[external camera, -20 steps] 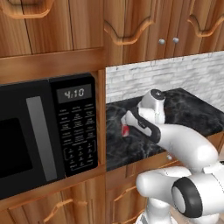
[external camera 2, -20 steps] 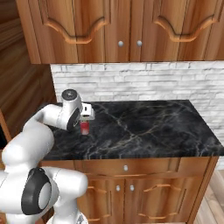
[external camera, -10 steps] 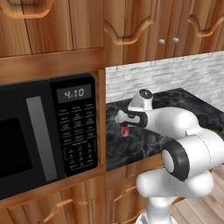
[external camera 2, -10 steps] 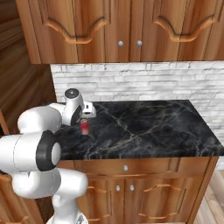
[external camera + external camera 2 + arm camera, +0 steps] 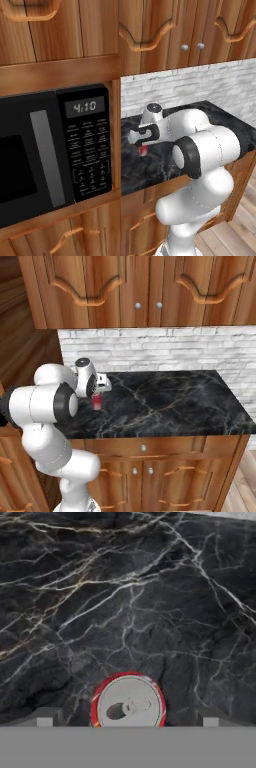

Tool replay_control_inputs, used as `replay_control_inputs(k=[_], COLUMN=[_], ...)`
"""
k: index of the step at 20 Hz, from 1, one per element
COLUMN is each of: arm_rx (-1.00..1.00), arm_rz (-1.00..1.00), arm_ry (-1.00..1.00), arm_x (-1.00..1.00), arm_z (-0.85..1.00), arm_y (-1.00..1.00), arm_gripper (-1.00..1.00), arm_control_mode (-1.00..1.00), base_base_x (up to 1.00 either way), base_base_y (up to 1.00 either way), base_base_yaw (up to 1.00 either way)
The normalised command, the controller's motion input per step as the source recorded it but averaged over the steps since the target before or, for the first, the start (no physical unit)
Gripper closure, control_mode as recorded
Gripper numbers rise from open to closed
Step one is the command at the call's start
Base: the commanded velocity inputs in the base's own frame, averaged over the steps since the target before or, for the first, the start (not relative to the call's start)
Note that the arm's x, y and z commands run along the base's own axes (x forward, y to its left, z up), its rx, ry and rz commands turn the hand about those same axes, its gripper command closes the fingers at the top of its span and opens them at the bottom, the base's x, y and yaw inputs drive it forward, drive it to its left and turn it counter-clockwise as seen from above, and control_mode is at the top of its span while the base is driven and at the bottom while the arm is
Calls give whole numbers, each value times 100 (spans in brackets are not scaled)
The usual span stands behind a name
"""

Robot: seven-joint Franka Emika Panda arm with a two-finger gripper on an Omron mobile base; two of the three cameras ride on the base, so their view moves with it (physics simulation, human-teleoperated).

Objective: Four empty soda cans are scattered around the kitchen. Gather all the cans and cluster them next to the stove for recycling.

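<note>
One red soda can [image 5: 143, 150] with a silver top stands upright on the black marble counter [image 5: 165, 401], near its left end; it is also the red can [image 5: 96, 401] in the right base view. My gripper [image 5: 142, 141] hangs just above it, pointing down, jaws open and apart from the can. In the hand view the can's top [image 5: 128, 701] lies between my two fingertips [image 5: 45, 720], centred at the bottom. The gripper [image 5: 98, 392] holds nothing. The stove is out of view.
A black microwave [image 5: 50, 145] with a keypad stands built into the wood cabinetry left of the counter. A white brick wall [image 5: 165, 351] backs the counter, with wooden upper cabinets [image 5: 145, 291] overhead. The marble stretches bare to the right of the can.
The hand has shifted left and now sits over the red can, and the arm's elbow has risen higher above the base. The can has not moved; the jaws stayed open.
</note>
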Motion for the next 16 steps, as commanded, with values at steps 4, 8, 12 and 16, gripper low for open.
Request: replay_control_inputs(k=[4, 8, 12, 16], arm_rx=[-5, -3, 0, 5], arm_rz=[0, 0, -1, -11], arm_ry=[7, 5, -1, 5], arm_x=[22, 23, 4, 0], arm_z=[-41, -36, -6, 34], arm_y=[0, 0, -1, -10], arm_gripper=[-100, -100, 100, 100], arm_control_mode=[-100, -100, -100, -100], base_base_x=[0, 0, 0, 0], base_base_y=[0, 0, 0, 0], base_base_yaw=[0, 0, 0, 0])
